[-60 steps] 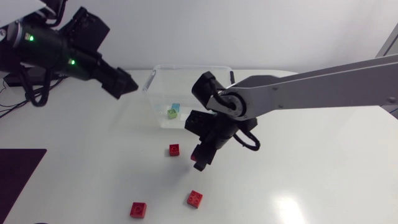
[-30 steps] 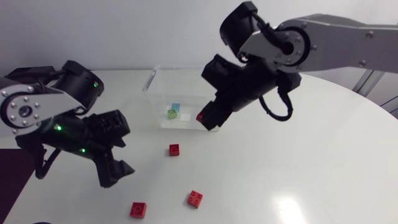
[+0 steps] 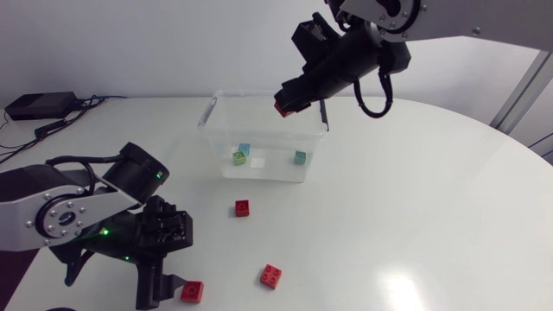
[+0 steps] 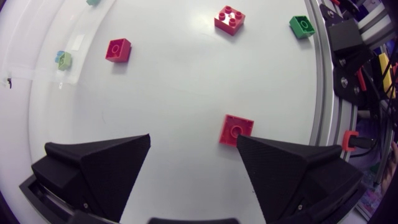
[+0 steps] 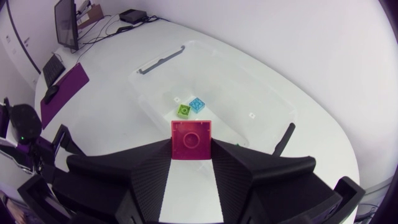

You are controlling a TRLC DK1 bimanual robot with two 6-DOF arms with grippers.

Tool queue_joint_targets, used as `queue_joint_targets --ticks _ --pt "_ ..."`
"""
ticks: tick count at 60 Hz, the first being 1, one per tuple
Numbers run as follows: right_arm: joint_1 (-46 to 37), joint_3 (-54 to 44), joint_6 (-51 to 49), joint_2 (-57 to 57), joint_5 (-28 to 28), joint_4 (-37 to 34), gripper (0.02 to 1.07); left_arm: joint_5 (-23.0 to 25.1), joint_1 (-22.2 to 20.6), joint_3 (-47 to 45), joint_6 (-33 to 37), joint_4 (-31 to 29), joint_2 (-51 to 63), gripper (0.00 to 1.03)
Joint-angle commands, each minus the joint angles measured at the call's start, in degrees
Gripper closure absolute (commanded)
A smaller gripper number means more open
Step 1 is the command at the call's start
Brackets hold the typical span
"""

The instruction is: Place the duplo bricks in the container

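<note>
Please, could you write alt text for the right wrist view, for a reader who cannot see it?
The right gripper holds a red brick between its two black fingers, above a clear container on a white table. Inside the container lie a green brick and a blue brick, side by side.

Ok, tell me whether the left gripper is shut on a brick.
No: the left gripper is open, its fingers wide apart, and the nearest red brick lies on the table beside one finger only.

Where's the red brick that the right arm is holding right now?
In the head view, the red brick sits between the right gripper's fingers, up over the clear container's right part.
</note>
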Motion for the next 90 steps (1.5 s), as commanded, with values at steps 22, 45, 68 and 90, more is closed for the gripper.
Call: queue_joint_targets --ticks 22,45,68,90 --pt "-2.05 10.75 4.69 13.24 2.81 2.86 0.64 0.04 -2.01 -6.82 3.99 3.92 2.63 0.07" --pt "-2.67 9.52 4.69 15.09 4.13 3.04 0.07 0.74 -5.87 -8.67 3.81 7.87 4.47 0.07" --pt "1.46 -6.47 5.31 -3.90 3.69 -0.13 0.07 1.27 -9.30 -9.99 0.56 12.27 8.07 0.90" --pt "12.27 -27.22 9.97 -16.73 2.37 -2.68 0.07 1.18 -6.14 -4.10 -0.76 9.19 2.54 0.97"
